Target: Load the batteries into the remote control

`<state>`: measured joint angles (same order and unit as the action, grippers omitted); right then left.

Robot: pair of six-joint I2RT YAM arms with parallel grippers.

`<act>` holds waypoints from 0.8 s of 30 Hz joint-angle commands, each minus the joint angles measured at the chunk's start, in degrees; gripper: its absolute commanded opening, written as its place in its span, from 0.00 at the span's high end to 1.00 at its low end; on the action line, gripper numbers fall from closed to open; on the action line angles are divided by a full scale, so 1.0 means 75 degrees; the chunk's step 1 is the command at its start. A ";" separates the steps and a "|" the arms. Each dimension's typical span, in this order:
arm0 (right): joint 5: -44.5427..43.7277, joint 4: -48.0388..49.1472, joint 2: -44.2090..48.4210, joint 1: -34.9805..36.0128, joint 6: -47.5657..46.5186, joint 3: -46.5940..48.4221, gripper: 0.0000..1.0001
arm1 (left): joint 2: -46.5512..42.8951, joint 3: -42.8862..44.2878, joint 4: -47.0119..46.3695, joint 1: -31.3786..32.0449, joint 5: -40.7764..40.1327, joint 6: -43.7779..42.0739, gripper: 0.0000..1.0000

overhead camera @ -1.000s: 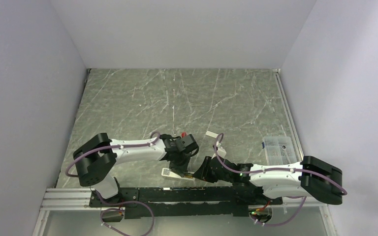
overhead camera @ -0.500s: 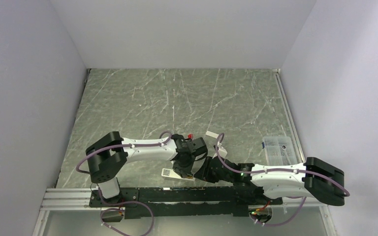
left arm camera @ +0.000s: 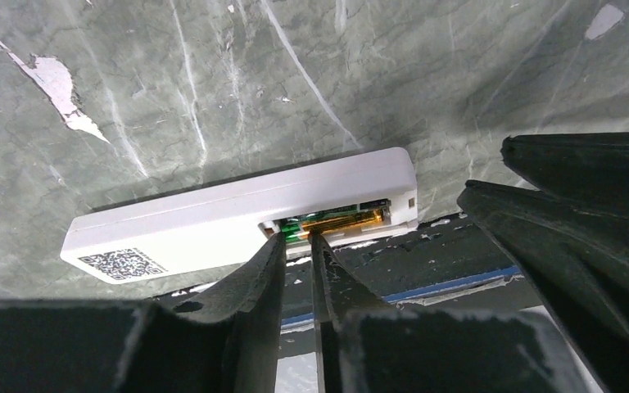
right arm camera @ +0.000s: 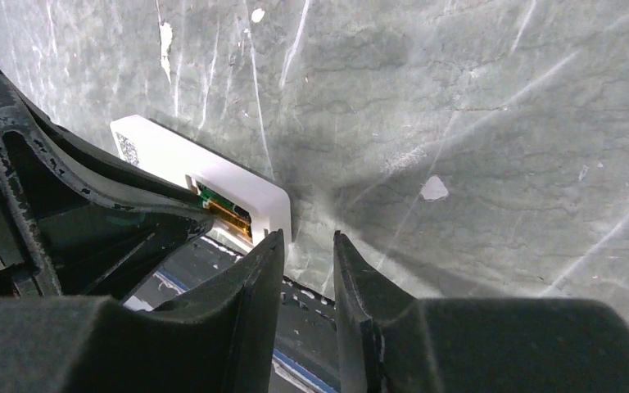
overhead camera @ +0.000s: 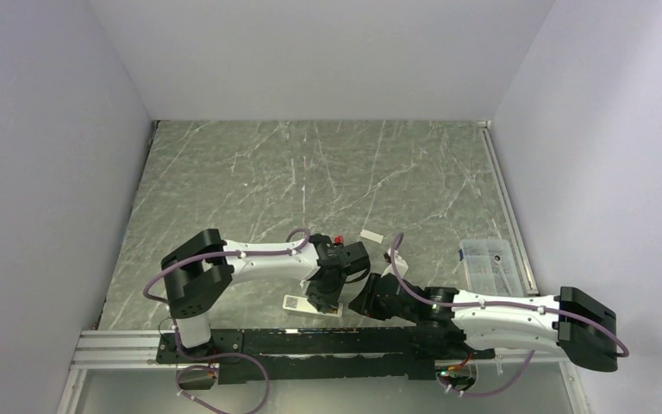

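- Remote lies at the bench's near edge, recess up, battery inside.
- Left end effector: nearly closed, empty, tips at the remote's recess.
- Right end effector: narrowly parted, empty, just beside the remote's end.
- Cover lies beyond the remote.

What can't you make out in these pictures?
- Left wrist: the tips of the left gripper cover part of the recess in the remote control, so whether both batteries are seated is unclear.
- Top external: the left gripper hides the recess.
- Top external: the contents of the clear box are too small.
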<state>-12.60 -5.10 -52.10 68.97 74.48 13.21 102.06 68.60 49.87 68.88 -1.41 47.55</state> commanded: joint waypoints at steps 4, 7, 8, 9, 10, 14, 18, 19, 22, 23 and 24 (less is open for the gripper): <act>-0.0333 -0.0449 0.0392 -0.0008 -0.0197 0.0394 0.68 | 0.0136 0.0670 -0.0160 0.0167 -0.0191 0.0027 0.75; -0.0353 -0.0477 0.0491 -0.0009 -0.0236 0.0395 0.69 | 0.0081 0.0852 -0.0030 0.0170 -0.0305 -0.0008 0.73; -0.0358 -0.0469 0.0524 -0.0008 -0.0247 0.0384 0.69 | 0.0069 0.0907 0.0016 0.0174 -0.0338 -0.0020 0.73; -0.0349 -0.0462 0.0551 -0.0008 -0.0250 0.0383 0.69 | 0.0077 0.0952 0.0054 0.0168 -0.0368 -0.0032 0.73; -0.0347 -0.0457 0.0574 -0.0008 -0.0267 0.0373 0.69 | 0.0079 0.1002 0.0085 0.0173 -0.0391 -0.0037 0.73; -0.0296 -0.0438 0.0680 -0.0008 -0.0338 0.0359 0.69 | 0.0102 0.1105 0.0207 0.0167 -0.0438 -0.0046 0.73; -0.0142 -0.0331 0.0789 -0.0010 -0.0510 0.0348 0.69 | 0.0004 0.1103 0.0337 0.0180 -0.0572 -0.0023 0.73; -0.0100 -0.0293 0.0803 -0.0014 -0.0569 0.0351 0.68 | -0.0049 0.1085 0.0359 0.0172 -0.0597 -0.0013 0.73; -0.0066 -0.0317 0.0795 -0.0008 -0.0685 0.0410 0.69 | -0.0250 0.0987 0.0348 0.0176 -0.0628 0.0022 0.75; -0.0075 -0.0336 0.0788 -0.0008 -0.0703 0.0426 0.70 | -0.0310 0.0936 0.0322 0.0170 -0.0592 0.0023 0.75; -0.0077 -0.0364 0.0778 -0.0008 -0.0723 0.0448 0.70 | -0.0369 0.0878 0.0280 0.0176 -0.0541 0.0025 0.76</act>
<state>-13.04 -8.56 -46.78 68.97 70.89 14.11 102.96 75.16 51.55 69.84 -4.43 47.48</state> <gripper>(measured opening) 0.308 0.251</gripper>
